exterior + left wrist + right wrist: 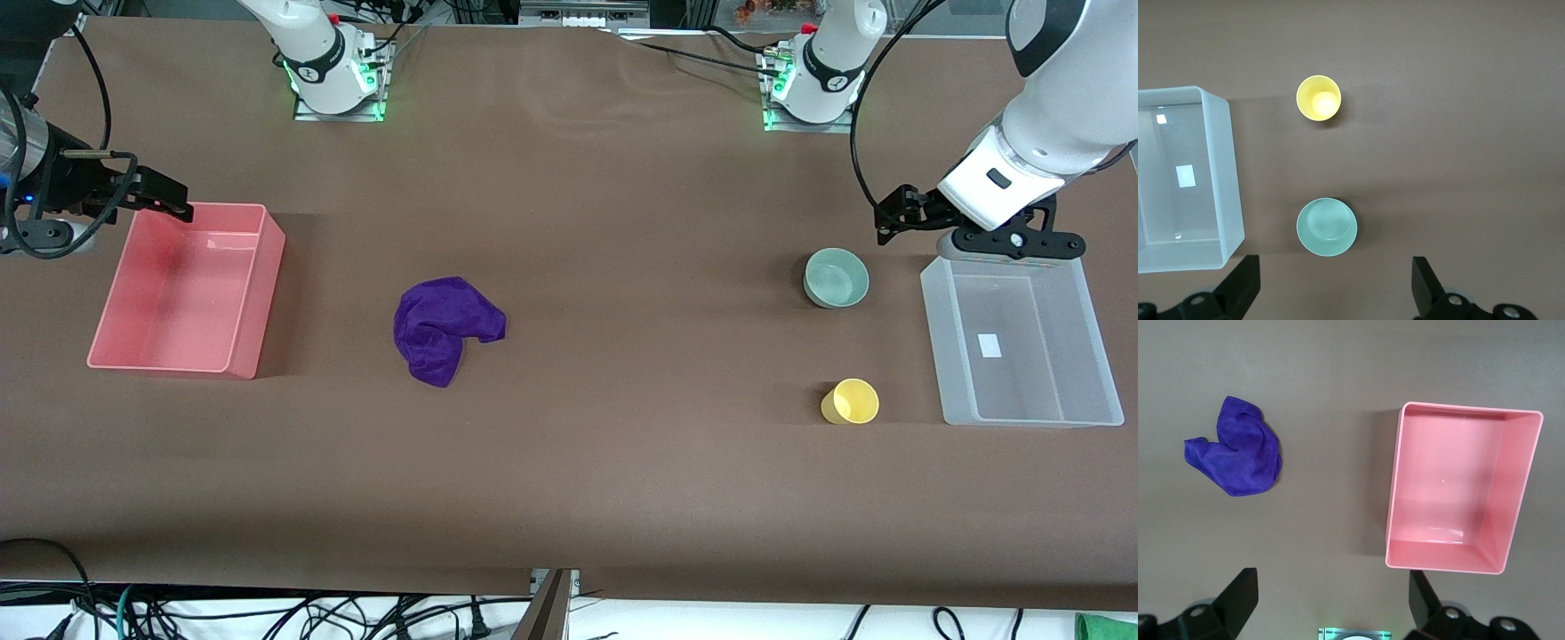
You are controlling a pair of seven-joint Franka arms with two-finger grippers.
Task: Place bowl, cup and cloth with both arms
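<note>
The sage-green bowl stands upright on the brown table toward the left arm's end; it also shows in the left wrist view. The yellow cup stands nearer to the front camera than the bowl and also shows in the left wrist view. The purple cloth lies crumpled mid-table and also shows in the right wrist view. My left gripper is open and empty, high over the table by the bowl. My right gripper is open and empty, high by the pink bin.
A clear plastic bin stands empty beside the bowl and cup at the left arm's end. A pink bin stands empty at the right arm's end. The right arm's lit base plate is at the table's back edge.
</note>
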